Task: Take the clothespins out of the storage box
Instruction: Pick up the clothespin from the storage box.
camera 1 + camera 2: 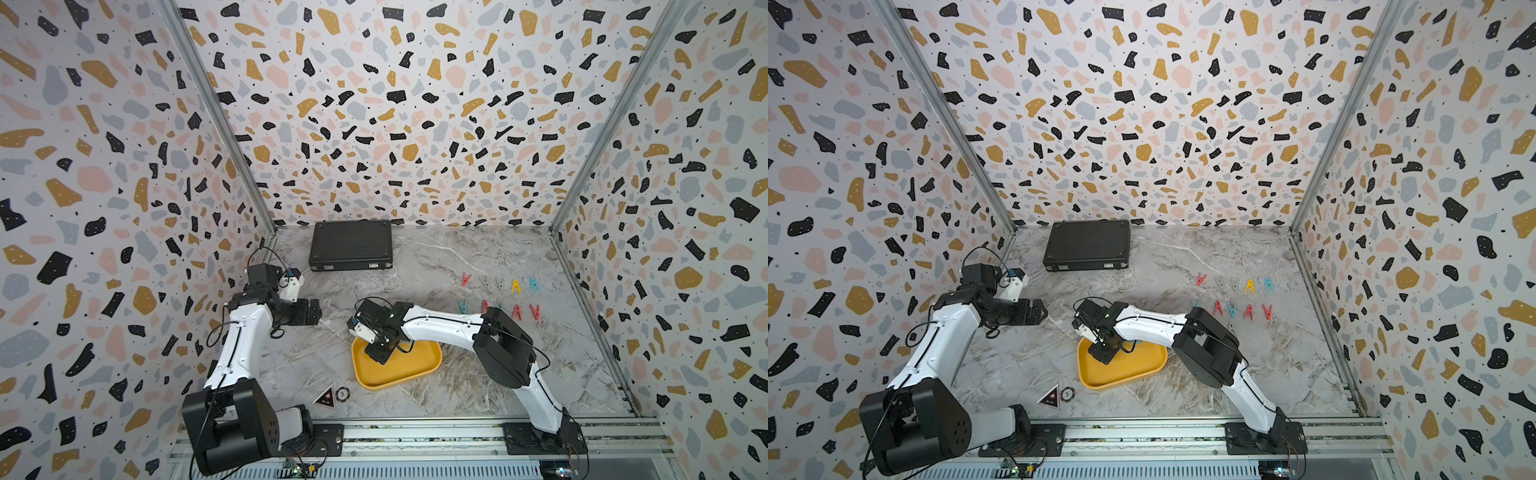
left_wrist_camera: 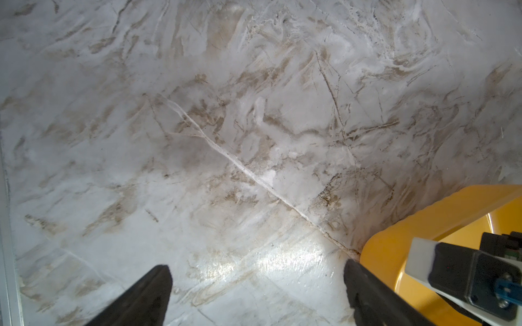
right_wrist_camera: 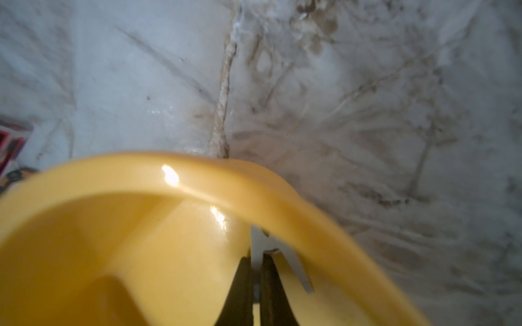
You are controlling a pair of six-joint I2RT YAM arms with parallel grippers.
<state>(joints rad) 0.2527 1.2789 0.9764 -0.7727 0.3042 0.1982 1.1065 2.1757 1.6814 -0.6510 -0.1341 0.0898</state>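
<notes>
The yellow storage box lies near the table's front centre. My right gripper reaches down into its far left corner, shut on a pale grey clothespin close under the curved rim. One leg of that peg splays out beside the fingers. The rest of the box floor shows bare yellow. Several clothespins, among them a red one, a yellow one and a teal one, lie in two rows at the right rear. My left gripper hovers open over bare marble, left of the box corner.
A black latched case lies at the back wall. A triangular sticker and a round token sit left of the box near the front. The metal rail with both arm bases runs along the front edge.
</notes>
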